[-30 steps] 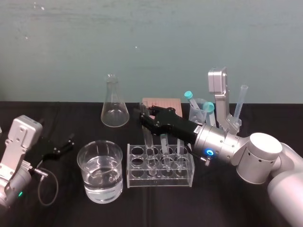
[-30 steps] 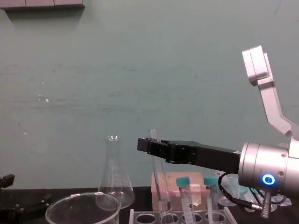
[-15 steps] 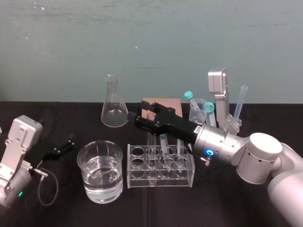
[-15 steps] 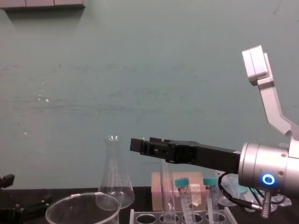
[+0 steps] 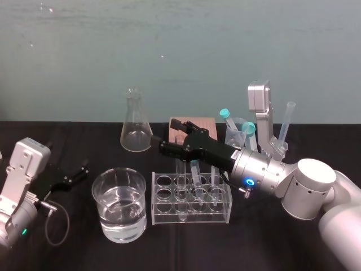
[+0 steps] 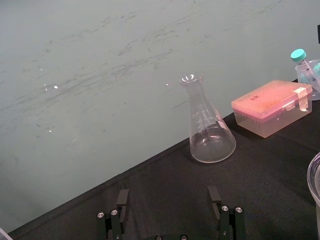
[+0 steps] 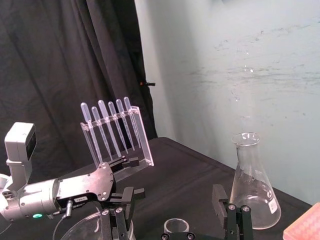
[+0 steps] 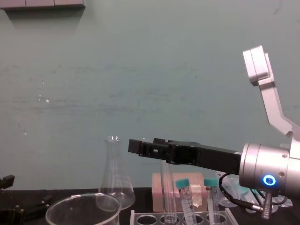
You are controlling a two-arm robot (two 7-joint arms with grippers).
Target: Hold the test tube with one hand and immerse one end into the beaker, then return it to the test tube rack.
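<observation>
Our left tool (image 5: 82, 170) lay parked close to us on the left of the table (image 5: 84, 254), its two fingers spread apart with nothing between them. To its right stood the beaker (image 5: 104, 212), with water in it, and right beside that the test tube rack (image 5: 163, 210). The test tube (image 5: 180, 182) stood up straight in a hole near the rack's left end. Our right tool (image 5: 167, 136) hung over the rack, one finger on each side of the tube's top. Those fingers were wide apart and did not touch the glass, so the tool held nothing.

We thought this was the last step: the tube was in the rack, and only the tool had to get away. Next we would lift it up and pull it back slowly, so that no finger knocked the tube or the other tubes (image 8: 183, 201) next to it.

Some things were hard to see. The tube was clear and so was the rack, so we could not tell which row it stood in, or if its round end sat on the bottom. The chest view cut off the lower part of the rack and the beaker. Farther back, the flask (image 5: 136, 135) stood in plain sight, but the right tool hid part of the pink box (image 5: 204, 121).
</observation>
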